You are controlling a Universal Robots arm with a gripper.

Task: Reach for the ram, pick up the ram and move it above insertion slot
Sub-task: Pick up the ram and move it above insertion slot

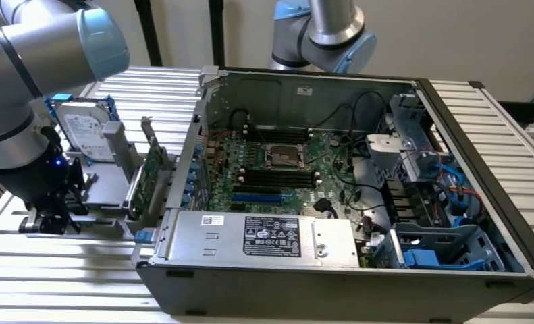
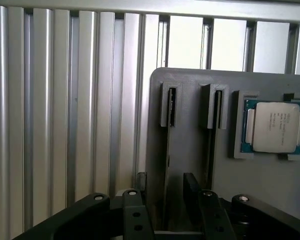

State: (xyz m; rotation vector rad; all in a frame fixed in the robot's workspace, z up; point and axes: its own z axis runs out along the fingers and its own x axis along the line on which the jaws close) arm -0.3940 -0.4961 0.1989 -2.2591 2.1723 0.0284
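Claw [image 2: 165, 177] part open, empty, straddling ram [image 2: 166, 150] seen edge-on; chips hidden, lower end cut off.

The arm [image 1: 42, 47] enters at the exterior view's left. Its thick grey link ends in a joint with a light-blue cap [image 1: 104, 34]. From there the arm bends down into the wrist [image 1: 10, 131], which stands nearly upright. Below the wrist hangs the black gripper [image 1: 52, 221], pointing straight down and set low in the scene. A small blue light glows on its upper housing. In the wrist view the gripper [image 2: 165, 192] has its two dark fingers [image 2: 140, 182] parted, a clear gap between them, both reaching forward in parallel from the black housing.
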